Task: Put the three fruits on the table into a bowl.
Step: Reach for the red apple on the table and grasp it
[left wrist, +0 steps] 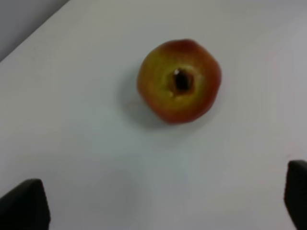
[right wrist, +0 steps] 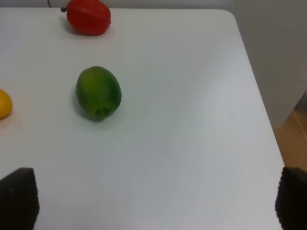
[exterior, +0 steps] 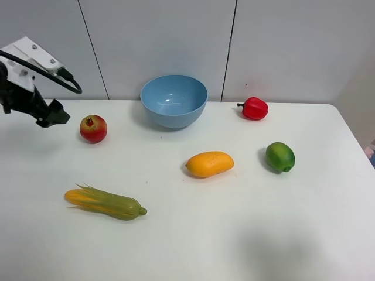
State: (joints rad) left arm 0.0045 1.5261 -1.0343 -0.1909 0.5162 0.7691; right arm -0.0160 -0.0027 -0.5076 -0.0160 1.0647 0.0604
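Observation:
The red pomegranate (exterior: 93, 129) sits on the white table (exterior: 234, 234) at the left; the left wrist view shows its crown facing up (left wrist: 179, 80). My left gripper (exterior: 53, 115) hovers open and empty above and left of it (left wrist: 158, 211). The orange-yellow mango (exterior: 210, 164) lies mid-table; its edge shows in the right wrist view (right wrist: 4, 103). The green lime (exterior: 280, 157) sits to the right (right wrist: 98, 93). The light blue bowl (exterior: 174, 114) stands empty at the back centre. My right gripper (right wrist: 153, 201) is open and empty, short of the lime, and out of the high view.
A red bell pepper (exterior: 254, 108) lies at the back right and shows in the right wrist view (right wrist: 88, 17). A yellow-green corn cob (exterior: 105, 202) lies at the front left. The table's right edge (right wrist: 259, 96) is well away from the lime.

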